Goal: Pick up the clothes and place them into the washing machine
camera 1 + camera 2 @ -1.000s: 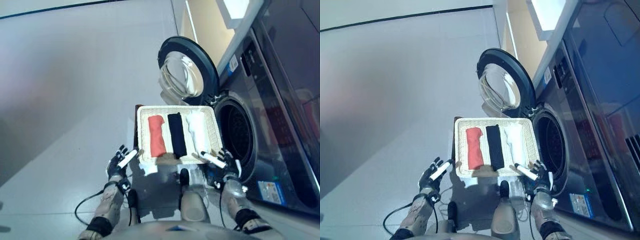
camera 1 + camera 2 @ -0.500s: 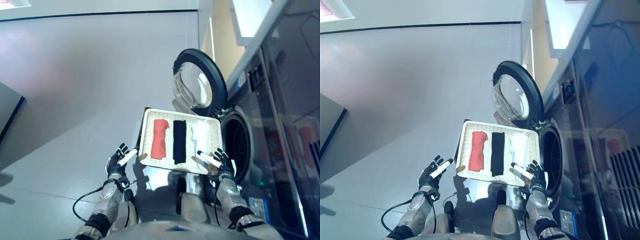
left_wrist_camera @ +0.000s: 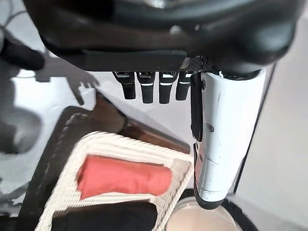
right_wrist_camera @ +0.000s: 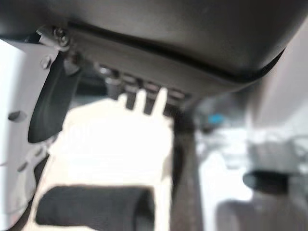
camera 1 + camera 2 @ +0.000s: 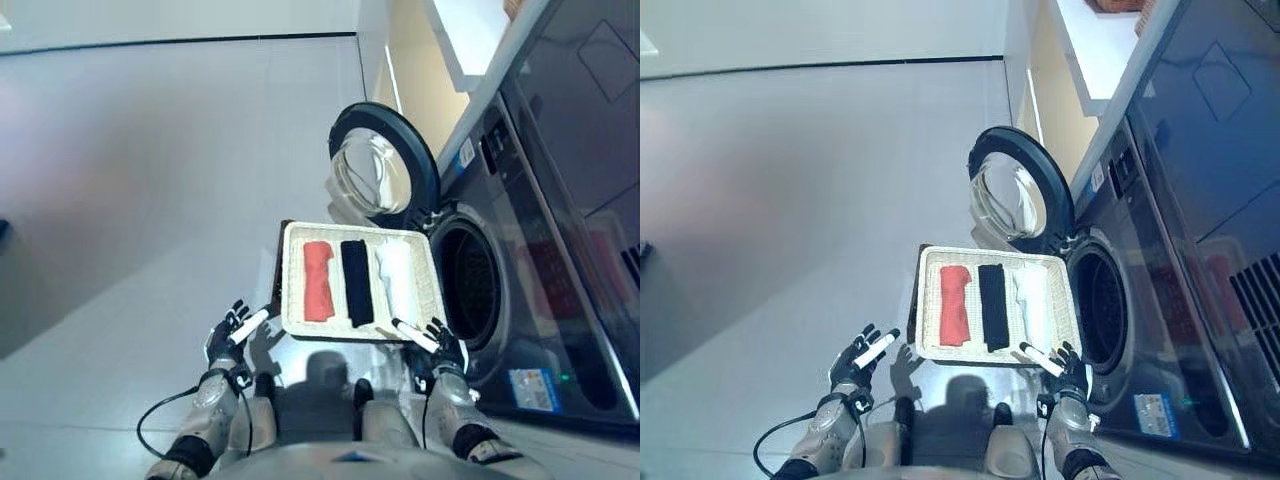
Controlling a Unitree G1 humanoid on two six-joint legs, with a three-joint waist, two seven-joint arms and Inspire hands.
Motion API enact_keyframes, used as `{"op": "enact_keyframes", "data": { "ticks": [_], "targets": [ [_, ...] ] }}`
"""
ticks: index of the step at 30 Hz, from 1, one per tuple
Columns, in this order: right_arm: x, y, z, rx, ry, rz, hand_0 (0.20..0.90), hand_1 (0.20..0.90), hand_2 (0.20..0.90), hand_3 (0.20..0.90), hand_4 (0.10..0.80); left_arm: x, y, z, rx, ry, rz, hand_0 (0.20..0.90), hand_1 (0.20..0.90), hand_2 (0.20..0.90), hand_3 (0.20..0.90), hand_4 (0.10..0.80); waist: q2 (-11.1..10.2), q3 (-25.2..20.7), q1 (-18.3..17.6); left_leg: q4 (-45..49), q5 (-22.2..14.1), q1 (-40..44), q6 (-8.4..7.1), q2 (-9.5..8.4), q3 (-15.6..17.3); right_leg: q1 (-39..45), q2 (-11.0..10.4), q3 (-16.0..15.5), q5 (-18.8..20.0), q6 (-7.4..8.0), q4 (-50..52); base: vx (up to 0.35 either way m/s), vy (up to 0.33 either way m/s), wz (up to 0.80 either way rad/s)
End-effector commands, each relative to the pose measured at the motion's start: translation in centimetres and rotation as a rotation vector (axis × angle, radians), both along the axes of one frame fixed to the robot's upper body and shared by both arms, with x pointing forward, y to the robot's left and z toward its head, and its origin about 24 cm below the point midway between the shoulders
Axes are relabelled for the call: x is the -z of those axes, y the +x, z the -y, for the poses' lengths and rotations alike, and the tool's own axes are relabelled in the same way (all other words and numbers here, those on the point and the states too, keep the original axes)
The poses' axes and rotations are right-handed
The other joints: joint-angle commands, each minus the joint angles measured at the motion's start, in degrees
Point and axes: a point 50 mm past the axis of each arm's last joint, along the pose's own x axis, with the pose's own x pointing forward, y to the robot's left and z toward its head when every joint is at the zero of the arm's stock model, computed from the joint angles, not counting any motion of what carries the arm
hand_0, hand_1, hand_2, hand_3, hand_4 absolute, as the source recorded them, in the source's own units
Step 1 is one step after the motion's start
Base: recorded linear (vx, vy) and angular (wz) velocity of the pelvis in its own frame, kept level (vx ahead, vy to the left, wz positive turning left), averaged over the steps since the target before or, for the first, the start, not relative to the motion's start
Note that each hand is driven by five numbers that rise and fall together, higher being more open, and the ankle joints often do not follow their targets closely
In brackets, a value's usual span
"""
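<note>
**White wicker tray of rolled clothes beside the open washer**

White woven rectangular tray point(image 5: 432, 290) rests on a dark stand in front of the dark front-loading washing machine point(image 5: 520, 260), whose round glass door point(image 5: 383, 172) stands swung open. Three rolled garments lie side by side in the tray: a red roll point(image 5: 317, 281), a black roll point(image 5: 356, 282) and a white roll point(image 5: 394, 278). The left hand point(image 5: 228, 335) hovers just off the tray's near left corner, fingers spread and straight, empty. The right hand point(image 5: 440, 347) hangs at the near right corner, fingers likewise extended, grasping nothing.
</note>
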Motion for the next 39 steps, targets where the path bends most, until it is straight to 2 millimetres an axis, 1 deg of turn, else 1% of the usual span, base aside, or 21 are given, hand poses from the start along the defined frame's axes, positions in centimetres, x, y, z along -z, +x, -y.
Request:
{"op": "enact_keyframes", "data": {
  "ticks": [1, 3, 6, 9, 12, 14, 17, 19, 21, 22, 23, 24, 25, 26, 27, 28, 30, 32, 33, 36, 39],
  "targets": [
    [-3.1, 3.9, 0.4, -0.047, -0.058, 0.188, 0.900, 0.900, 0.900, 0.900, 0.800, -4.9, 4.3, -1.8, -0.038, 0.045, 0.287, 0.900, 0.900, 0.900, 0.900, 0.800, -2.07, -0.90, 0.85, 2.90, 3.31, -7.05, -1.37, 1.77, 1.44, 6.25, -4.87, -1.11, 6.89, 4.30, -1.13, 0.004, 0.143, -0.60],
    [-3.3, 4.3, -0.1, -0.054, -0.042, 0.201, 0.900, 0.900, 0.900, 0.900, 0.800, -5.1, 4.5, -2.2, -0.046, 0.058, 0.295, 0.900, 0.900, 0.900, 0.900, 0.800, -2.25, -0.62, 1.17, 2.69, 2.41, -6.65, -0.73, 1.11, 2.02, 5.08, -6.01, -2.47, 9.76, 4.53, -0.39, 0.068, 0.140, -0.50],
    [-3.3, 4.2, 0.1, -0.051, -0.053, 0.194, 0.900, 0.900, 0.900, 0.900, 0.800, -5.0, 4.2, -2.4, -0.050, 0.060, 0.290, 0.900, 0.900, 0.900, 0.900, 0.800, -2.29, -0.46, 1.50, 2.50, 1.04, -6.03, 0.44, -0.02, 2.63, 4.34, -8.08, -5.60, 12.30, 4.63, 2.18, 0.057, 0.117, -0.33],
    [-4.0, 4.8, 0.1, -0.044, -0.053, 0.233, 0.900, 0.900, 0.900, 0.900, 0.800, -5.4, 4.3, -2.5, -0.040, 0.066, 0.308, 0.900, 0.900, 0.900, 0.900, 0.800, -2.30, 1.38, 0.95, 4.09, 0.46, -7.30, 0.70, -0.57, 2.23, 1.31, -8.90, -6.26, 13.67, 4.58, 4.78, -0.021, 0.034, -0.07],
    [-4.6, 5.4, 0.1, -0.046, -0.061, 0.262, 0.900, 0.900, 0.900, 0.900, 0.800, -5.7, 4.4, -2.6, -0.035, 0.079, 0.320, 0.900, 0.900, 0.900, 0.900, 0.800, -2.42, 2.41, 0.53, 5.33, 0.01, -9.19, 0.18, -0.14, 1.51, -0.79, -8.92, -7.37, 12.27, 4.45, 2.43, -0.056, -0.069, 0.03],
    [-5.3, 6.1, 0.0, -0.049, -0.073, 0.295, 0.900, 0.900, 0.900, 0.900, 0.800, -5.9, 4.5, -2.7, -0.041, 0.085, 0.329, 0.900, 0.900, 0.900, 0.900, 0.800, -2.63, 3.43, 0.14, 6.39, -0.23, -10.63, -0.54, 0.57, 0.55, -3.35, -8.34, -6.75, 11.16, 4.38, 0.23, -0.021, -0.118, 0.07],
    [-6.1, 6.9, -0.3, -0.060, -0.079, 0.337, 0.900, 0.900, 0.900, 0.900, 0.800, -6.3, 4.5, -3.1, -0.065, 0.090, 0.349, 0.900, 0.900, 0.900, 0.900, 0.800, -3.62, 4.31, 0.83, 9.27, -0.28, -13.32, -1.63, 1.74, -0.33, -2.65, -7.51, -7.04, 7.70, 4.08, -2.15, -0.040, -0.158, 0.27],
    [-6.3, 7.0, -0.1, -0.065, -0.095, 0.342, 0.900, 0.900, 0.900, 0.900, 0.800, -6.3, 4.2, -2.9, -0.062, 0.076, 0.350, 0.900, 0.900, 0.900, 0.900, 0.800, -3.47, 4.89, 1.56, 8.09, 1.24, -13.83, -2.56, 2.60, -1.39, -2.77, -6.42, -8.35, 6.42, 3.66, -2.50, -0.099, -0.145, 0.10],
    [-6.7, 7.2, 0.4, -0.054, -0.114, 0.352, 0.900, 0.900, 0.900, 0.900, 0.800, -6.3, 4.1, -2.6, -0.042, 0.072, 0.353, 0.900, 0.900, 0.900, 0.900, 0.800, -2.62, 5.13, 1.61, 3.43, 5.63, -14.58, -4.04, 3.53, -2.59, -4.06, -5.20, -9.70, 6.11, 3.35, -3.02, -0.154, -0.153, 0.09],
    [-6.7, 7.0, 0.7, -0.040, -0.117, 0.353, 0.900, 0.900, 0.900, 0.900, 0.800, -6.5, 4.2, -2.4, -0.029, 0.074, 0.359, 0.900, 0.900, 0.900, 0.900, 0.800, -2.26, 4.84, 1.44, 0.93, 7.39, -15.17, -4.74, 4.11, -2.17, -4.44, -5.00, -10.69, 6.14, 3.47, -3.86, -0.152, -0.146, 0.24],
    [-6.8, 7.0, 1.2, -0.019, -0.123, 0.359, 0.900, 0.900, 0.900, 0.900, 0.800, -6.7, 4.4, -2.2, -0.013, 0.079, 0.372, 0.900, 0.900, 0.900, 0.900, 0.800, -2.28, 5.01, 1.07, 1.52, 7.59, -16.07, -4.85, 4.49, -0.95, -4.96, -5.40, -11.95, 6.56, 3.50, -4.36, -0.161, -0.114, 0.46],
    [-7.0, 7.1, 1.5, -0.013, -0.133, 0.365, 0.900, 0.900, 0.900, 0.900, 0.800, -6.9, 4.7, -1.9, 0.008, 0.078, 0.379, 0.900, 0.900, 0.900, 0.900, 0.800, -2.59, 5.37, 0.40, 5.34, 5.47, -16.49, -4.69, 4.64, -0.28, -5.99, -6.05, -12.27, 7.25, 3.23, -4.14, -0.162, -0.071, 0.59],
    [-7.2, 7.3, 1.5, -0.023, -0.138, 0.366, 0.900, 0.900, 0.900, 0.900, 0.800, -7.0, 4.7, -1.6, 0.027, 0.074, 0.388, 0.900, 0.900, 0.900, 0.900, 0.800, -3.38, 5.47, 0.10, 8.02, 2.02, -15.30, -5.05, 4.13, -2.14, -7.00, -6.31, -12.43, 7.61, 2.90, -3.86, -0.108, -0.007, 0.38],
    [-7.3, 7.5, 1.3, -0.039, -0.143, 0.366, 0.900, 0.900, 0.900, 0.900, 0.800, -7.1, 4.8, -1.3, 0.046, 0.074, 0.395, 0.900, 0.900, 0.900, 0.900, 0.800, -3.36, 5.57, 0.22, 6.28, 1.16, -13.85, -5.37, 3.74, -4.24, -7.07, -6.12, -11.75, 7.80, 2.96, -3.75, -0.028, 0.014, 0.03],
    [-7.3, 7.6, 1.3, -0.045, -0.150, 0.363, 0.900, 0.900, 0.900, 0.900, 0.800, -7.0, 4.8, -1.1, 0.056, 0.075, 0.393, 0.900, 0.900, 0.900, 0.900, 0.800, -3.05, 5.48, -0.09, 3.70, 1.36, -12.58, -5.26, 3.50, -5.19, -6.63, -6.18, -11.37, 8.01, 3.38, -3.85, 0.025, 0.035, -0.14],
    [-7.4, 7.6, 1.5, -0.040, -0.149, 0.364, 0.900, 0.900, 0.900, 0.900, 0.800, -7.2, 5.0, -0.8, 0.070, 0.077, 0.399, 0.900, 0.900, 0.900, 0.900, 0.800, -2.81, 5.70, -0.61, 3.01, 1.68, -12.33, -4.97, 3.23, -4.39, -6.13, -6.82, -11.32, 8.33, 3.66, -3.75, 0.021, 0.033, -0.02],
    [-7.6, 7.9, 1.6, -0.043, -0.158, 0.367, 0.900, 0.900, 0.900, 0.900, 0.800, -7.9, 5.3, -1.0, 0.089, 0.097, 0.431, 0.900, 0.900, 0.900, 0.900, 0.800, -2.78, 6.34, -1.00, 5.00, 0.87, -13.51, -4.57, 2.37, -3.75, -7.06, -7.56, -10.15, 8.39, 3.71, -2.59, -0.042, 0.058, 0.16],
    [-7.8, 8.2, 2.3, -0.049, -0.230, 0.330, 0.900, 0.900, 0.900, 0.900, 0.800, -8.3, 5.4, -1.6, 0.095, 0.127, 0.450, 0.900, 0.900, 0.900, 0.900, 0.800, -2.55, 6.58, -0.65, 7.56, -0.45, -15.05, -4.17, 1.70, -2.77, -8.28, -8.14, -9.83, 8.73, 3.64, -2.06, -0.056, 0.084, 0.06],
    [-8.2, 8.7, 2.2, -0.067, -0.254, 0.334, 0.900, 0.900, 0.900, 0.900, 0.800, -8.4, 5.3, -1.8, 0.087, 0.130, 0.452, 0.900, 0.900, 0.900, 0.900, 0.800, -2.47, 6.54, -0.32, 8.09, -0.84, -15.44, -4.04, 1.82, -2.33, -8.66, -8.20, -9.67, 8.98, 3.70, -2.16, -0.039, 0.090, -0.10],
    [-9.9, 10.4, 3.3, -0.086, -0.365, 0.328, 0.900, 0.900, 0.900, 0.900, 0.800, -8.5, 5.0, -2.8, 0.045, 0.140, 0.459, 0.900, 0.900, 0.900, 0.900, 0.800, -1.94, 6.44, 0.63, 7.95, -1.09, -15.88, -3.80, 2.06, -0.73, -9.36, -8.94, -9.80, 10.81, 4.36, -3.50, -0.048, 0.082, -0.28],
    [-13.1, 12.5, 4.5, -0.125, -0.570, 0.348, 0.900, 0.900, 0.900, 0.900, 0.800, -8.9, 5.0, -3.4, 0.014, 0.146, 0.475, 0.900, 0.900, 0.900, 0.900, 0.800, -1.58, 6.87, 1.06, 6.90, -0.56, -16.22, -3.86, 2.16, 0.24, -10.47, -9.35, -9.93, 12.40, 4.82, -4.67, -0.069, 0.054, -0.25]
  ]
}}
